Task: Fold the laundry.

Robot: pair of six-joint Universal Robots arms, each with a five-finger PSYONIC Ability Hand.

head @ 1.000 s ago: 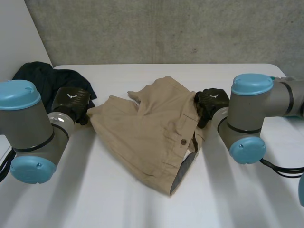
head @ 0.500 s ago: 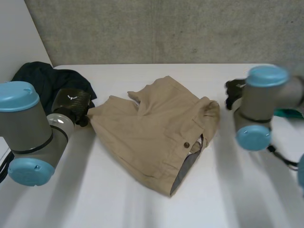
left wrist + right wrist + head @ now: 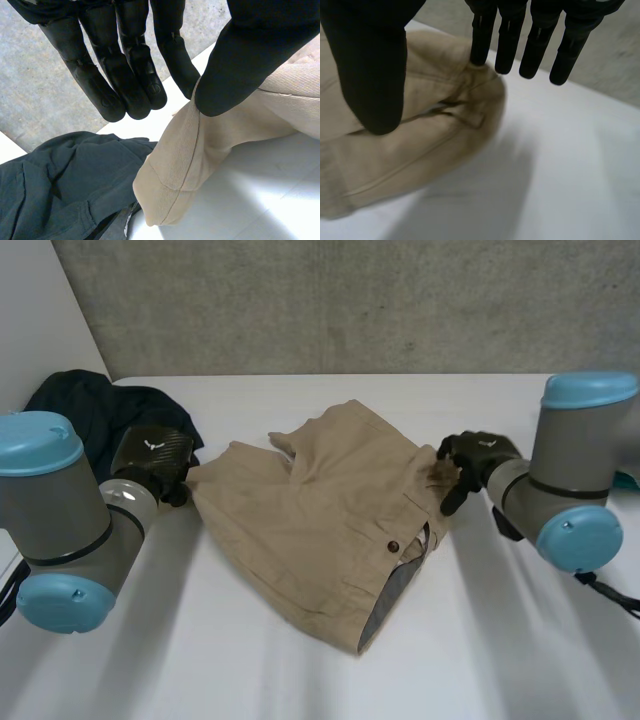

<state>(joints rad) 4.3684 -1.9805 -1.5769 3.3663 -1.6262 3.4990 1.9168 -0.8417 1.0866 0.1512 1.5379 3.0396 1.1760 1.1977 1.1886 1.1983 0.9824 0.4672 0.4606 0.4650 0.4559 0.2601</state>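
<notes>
Hands first: left hand (image 3: 130, 65) pinches the tan shorts (image 3: 320, 530) at their left corner, next to a dark garment (image 3: 90, 405). Right hand (image 3: 370, 65) hangs open over the opposite edge, so the shorts lie lengthwise between them, cloth right under its fingertips.

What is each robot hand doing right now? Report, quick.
Left robot hand: shut, pinching a corner of the khaki shorts.
Right robot hand: open, fingers straight, fingertips at the shorts' edge.
</notes>
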